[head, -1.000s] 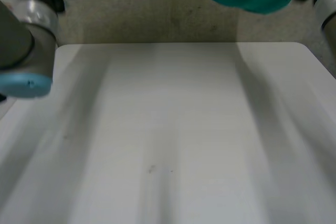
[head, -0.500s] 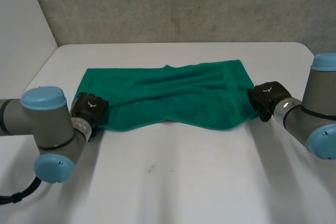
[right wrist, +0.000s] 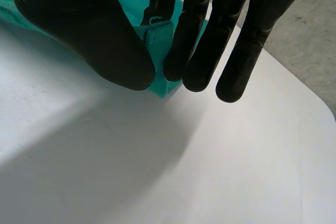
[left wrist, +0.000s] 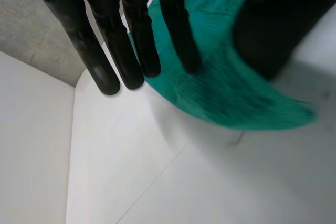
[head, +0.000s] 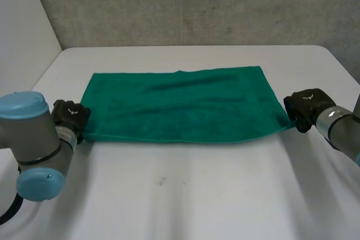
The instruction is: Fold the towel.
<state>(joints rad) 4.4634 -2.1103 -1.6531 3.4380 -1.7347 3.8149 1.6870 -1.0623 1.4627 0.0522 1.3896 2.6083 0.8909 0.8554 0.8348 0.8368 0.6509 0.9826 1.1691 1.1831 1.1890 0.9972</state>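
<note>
A green towel [head: 180, 105] lies spread flat across the middle of the white table [head: 185, 195], long side running left to right. My left hand [head: 70, 117] sits at its near left corner. In the left wrist view its fingers [left wrist: 178, 30] are straight, one fingertip resting on the towel [left wrist: 220, 87], with the thumb held apart over the cloth. My right hand [head: 306, 107] is at the near right corner. In the right wrist view the thumb [right wrist: 79, 30] and fingers pinch that towel corner [right wrist: 157, 40], where a small loop tag shows.
A grey wall [head: 197, 4] stands behind the table's far edge. Bare tabletop stretches in front of the towel, between the two arms, and a narrow strip runs behind it.
The towel came down from the air onto the table. Since half a second ago both hands drew outward, pulling the rippled near edge straight. The left hand's fingers have loosened.
</note>
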